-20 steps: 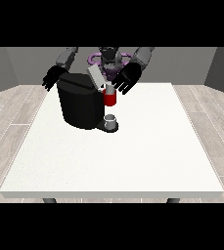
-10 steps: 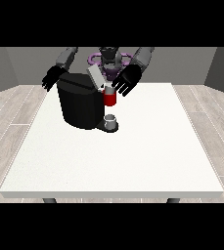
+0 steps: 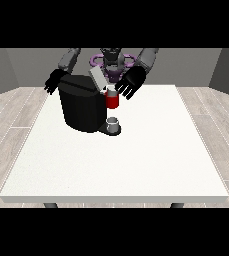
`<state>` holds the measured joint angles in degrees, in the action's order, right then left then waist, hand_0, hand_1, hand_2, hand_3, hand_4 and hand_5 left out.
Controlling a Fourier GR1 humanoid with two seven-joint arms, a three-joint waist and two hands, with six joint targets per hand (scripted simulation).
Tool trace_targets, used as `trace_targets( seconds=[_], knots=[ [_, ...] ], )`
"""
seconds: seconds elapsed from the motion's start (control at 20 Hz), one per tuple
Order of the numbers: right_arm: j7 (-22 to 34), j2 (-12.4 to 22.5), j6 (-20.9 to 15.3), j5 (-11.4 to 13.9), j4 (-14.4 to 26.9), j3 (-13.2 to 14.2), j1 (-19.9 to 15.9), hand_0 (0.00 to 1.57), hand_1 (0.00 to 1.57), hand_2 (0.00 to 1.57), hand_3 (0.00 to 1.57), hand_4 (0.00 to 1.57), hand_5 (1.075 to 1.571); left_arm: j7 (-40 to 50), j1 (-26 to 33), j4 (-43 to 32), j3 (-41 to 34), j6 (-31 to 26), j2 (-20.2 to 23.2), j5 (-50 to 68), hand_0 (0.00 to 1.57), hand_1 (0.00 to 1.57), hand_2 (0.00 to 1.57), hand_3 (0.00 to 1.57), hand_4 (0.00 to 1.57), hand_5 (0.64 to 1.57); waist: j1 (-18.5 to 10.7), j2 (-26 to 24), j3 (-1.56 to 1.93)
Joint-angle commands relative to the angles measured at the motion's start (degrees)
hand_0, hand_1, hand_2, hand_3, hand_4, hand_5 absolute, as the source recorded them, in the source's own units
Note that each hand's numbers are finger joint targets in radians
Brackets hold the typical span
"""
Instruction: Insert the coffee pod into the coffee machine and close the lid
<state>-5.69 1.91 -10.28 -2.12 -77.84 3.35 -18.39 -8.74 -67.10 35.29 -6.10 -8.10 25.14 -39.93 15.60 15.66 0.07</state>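
Nothing is moved since before: the open hand (image 3: 130, 83) hovers near the raised lid (image 3: 98, 79), which must be pushed down next.

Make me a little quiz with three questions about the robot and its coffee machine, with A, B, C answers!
1. Where does the coffee machine stand on the table?
A. near the robot's edge
B. in the middle
C. at the edge nearest the camera

2. What colour is the part at the machine's front, above the small cup?
A. blue
B. red
C. yellow

3. How is the lid?
A. missing
B. shut flat
C. raised, tilted up

Answers:
1. A: the machine sits at the far side, just in front of the robot's arms.
2. B: the red part shows right above the cup.
3. C: the grey lid slants up from the machine's top.
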Motion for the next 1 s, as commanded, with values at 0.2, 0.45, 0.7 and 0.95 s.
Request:
trace_targets(
  seconds=[0.2, 0.45, 0.7, 0.95],
  knots=[
    [0.47, 0.56, 0.0, 0.32, 0.33, 0.01, -0.88, 0.0, 0.0, 0.0, 0.0, 0.45, 1.571, -0.75, 0.83, -0.42, 3.42, -0.49, -0.75, -3.72, 0.0, 0.0, 0.0, 0.0, 0.0, 1.571, 0.45, 0.54, -0.05],
    [3.89, 2.31, 0.6, -1.38, 1.46, 2.25, -3.3, 0.0, 0.0, 0.0, 0.0, 0.37, 1.571, 0.11, -0.14, -0.04, 3.84, -3.73, -0.74, -4.05, 0.0, 0.0, 0.0, 0.0, 0.0, 1.571, -0.59, -1.36, -0.04],
    [-2.31, 0.33, 0.28, -0.48, 3.59, 1.34, 2.26, 0.0, 0.0, 0.0, 0.0, 0.34, 1.571, -0.55, 0.3, 0.93, 2.73, -6.24, -0.01, -2.99, 0.0, 0.0, 0.0, 0.0, 0.0, 1.571, -1.84, -3.44, -0.03],
    [2.61, 0.84, -0.62, -0.07, 0.7, 0.64, 1.83, 0.0, 0.0, 0.0, 0.0, 0.42, 1.571, -1.17, 3.53, -0.08, 2.12, -4.55, -0.15, -3.41, 0.0, 0.0, 0.0, 0.0, 0.0, 1.571, -1.78, -5.85, -0.07]
  ],
)
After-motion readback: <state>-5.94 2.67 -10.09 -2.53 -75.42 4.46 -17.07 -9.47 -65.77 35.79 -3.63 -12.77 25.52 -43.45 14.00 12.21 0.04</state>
